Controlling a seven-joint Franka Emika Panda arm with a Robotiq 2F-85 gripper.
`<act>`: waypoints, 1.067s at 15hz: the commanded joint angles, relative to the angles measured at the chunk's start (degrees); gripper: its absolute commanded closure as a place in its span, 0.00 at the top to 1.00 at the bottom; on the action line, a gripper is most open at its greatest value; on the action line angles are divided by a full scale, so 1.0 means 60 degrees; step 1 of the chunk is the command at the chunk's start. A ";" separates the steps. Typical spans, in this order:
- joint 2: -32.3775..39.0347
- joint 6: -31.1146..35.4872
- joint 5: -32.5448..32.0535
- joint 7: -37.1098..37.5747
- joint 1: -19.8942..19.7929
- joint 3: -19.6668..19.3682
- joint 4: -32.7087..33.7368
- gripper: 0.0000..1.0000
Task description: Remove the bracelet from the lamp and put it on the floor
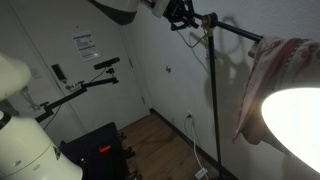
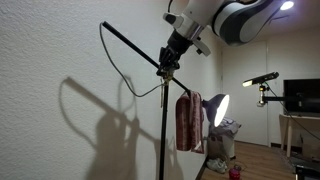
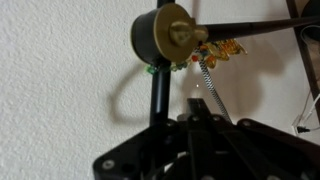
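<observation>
The lamp has a thin black pole (image 1: 213, 100) (image 2: 163, 140), a slanted cross arm (image 1: 235, 30) (image 2: 125, 42) and a glowing white shade (image 1: 295, 120) (image 2: 216, 108). In the wrist view its brass joint (image 3: 170, 35) sits atop the pole (image 3: 160, 95). The bracelet (image 3: 207, 75) is a string of green, red and amber beads with golden charms at the joint. It hangs loose around the joint, not in my gripper (image 3: 195, 108). The gripper (image 1: 180, 14) (image 2: 172, 55) is at the joint, fingers together. The wooden floor (image 1: 160, 140) (image 2: 265, 160) lies far below.
A pinkish-white cloth (image 1: 272, 75) (image 2: 187, 120) hangs from the cross arm near the shade. A thin cord (image 2: 120, 75) loops off the arm. A camera on a black jointed arm (image 1: 80, 95) (image 2: 262, 80) stands across the room. The white wall is close behind the lamp.
</observation>
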 commanded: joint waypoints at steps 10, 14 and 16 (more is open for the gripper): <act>-0.0353 -0.2638 -0.0393 0.0244 0.0701 0.1498 0.1065 0.00; -0.0107 -0.3241 -0.0876 0.0292 0.3083 -0.0337 0.1363 0.00; -0.0068 -0.3286 -0.0976 0.0270 0.3637 -0.0675 0.1431 0.00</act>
